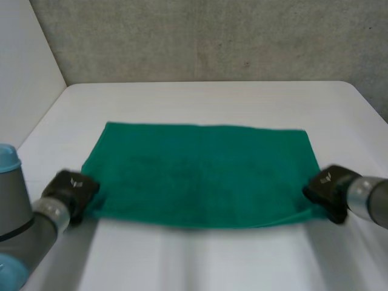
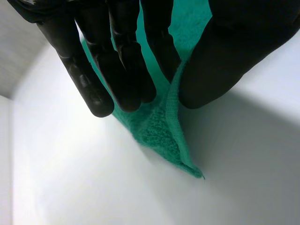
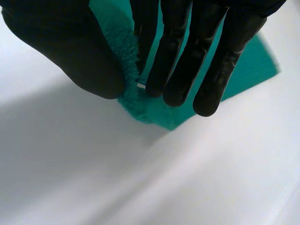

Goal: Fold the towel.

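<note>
The robot's left hand (image 1: 71, 189) is gripping the near left corner of the green rectangular terry towel (image 1: 200, 173). In the left wrist view its fingers (image 2: 122, 61) are pressing together against the thumb (image 2: 225, 56), pinching the cloth between them, and the corner tip is poking out just past the fingertips. The right hand (image 1: 327, 191) is doing the same at the near right corner, with straight fingers (image 3: 178, 61) side by side, nipping a ruck of towel against the thumb (image 3: 79, 51).

Beyond the hands the towel is lying spread flat in the middle of the white table (image 1: 206, 97), long side across, its far edge running straight and its far corners resting free. Behind the table a grey wall (image 1: 212, 36) is rising.

The towel is looking light, soft and limp, so it is likely going to sag between the two grips and drag on the table rather than slide cleanly. The fuzzy pile should be giving the fingers good purchase. The near corners seem the right places to be holding it, as lifting both evenly should be carrying the near edge over towards the far one
</note>
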`<state>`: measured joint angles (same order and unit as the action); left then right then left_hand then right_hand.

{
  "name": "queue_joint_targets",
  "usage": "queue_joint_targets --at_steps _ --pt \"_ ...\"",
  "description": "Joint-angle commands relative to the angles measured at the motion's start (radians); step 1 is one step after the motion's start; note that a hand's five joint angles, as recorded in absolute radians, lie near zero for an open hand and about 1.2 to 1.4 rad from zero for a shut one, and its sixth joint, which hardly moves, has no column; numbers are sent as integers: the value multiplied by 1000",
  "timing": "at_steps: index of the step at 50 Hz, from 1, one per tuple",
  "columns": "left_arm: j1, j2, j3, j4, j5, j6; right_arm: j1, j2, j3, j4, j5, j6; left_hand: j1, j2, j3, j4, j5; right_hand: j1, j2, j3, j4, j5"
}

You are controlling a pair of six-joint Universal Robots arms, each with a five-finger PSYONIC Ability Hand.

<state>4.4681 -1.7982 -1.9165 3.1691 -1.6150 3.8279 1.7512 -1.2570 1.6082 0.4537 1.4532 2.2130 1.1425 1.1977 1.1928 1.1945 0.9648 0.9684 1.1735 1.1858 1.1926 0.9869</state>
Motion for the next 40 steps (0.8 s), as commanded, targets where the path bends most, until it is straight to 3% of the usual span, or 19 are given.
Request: queue_joint_targets --at_steps 1,5,8,14,22,28,32,33,34,35,36,40 --pt "-24 122 -15 -284 -14 39 -72 -68 88 27 21 -185 254 199 203 202 257 428 223 211 204 235" --pt "-47 82 51 -200 -17 38 -67 -35 26 -45 19 -104 254 199 203 202 257 428 223 211 204 235" --pt "-52 36 87 -140 -17 38 -50 65 -66 -119 30 11 254 199 203 202 257 428 223 211 204 235" --pt "-76 -217 321 144 -19 47 27 244 -244 -219 88 158 254 199 203 202 257 428 223 211 204 235" --pt "-89 -525 641 321 -14 53 39 384 -395 -403 213 180 254 199 203 202 257 428 223 211 204 235" --pt "-90 -625 749 348 -5 52 50 468 -479 -496 233 177 254 199 203 202 257 428 223 211 204 235" --pt "-95 -662 769 405 59 50 53 507 -514 -521 237 180 254 199 203 202 257 428 223 211 204 235" --pt "-95 -662 769 405 60 50 62 522 -530 -524 240 183 254 199 203 202 257 -426 -631 -643 -650 -619" --pt "-98 -665 763 437 91 49 65 524 -531 -524 240 185 254 199 203 202 257 -760 -965 -977 -984 -953" --pt "-104 -665 748 468 118 45 68 525 -533 -524 240 186 -193 -249 -244 -245 -190 -794 -999 -1011 -1018 -987" --pt "-110 -661 728 492 128 51 70 527 -533 -524 240 189 -927 -983 -978 -979 -924 -794 -999 -1011 -1018 -987" --pt "-122 -638 696 538 135 47 67 515 -508 -527 236 258 -968 -1023 -1018 -1020 -965 -794 -999 -1011 -1018 -987"
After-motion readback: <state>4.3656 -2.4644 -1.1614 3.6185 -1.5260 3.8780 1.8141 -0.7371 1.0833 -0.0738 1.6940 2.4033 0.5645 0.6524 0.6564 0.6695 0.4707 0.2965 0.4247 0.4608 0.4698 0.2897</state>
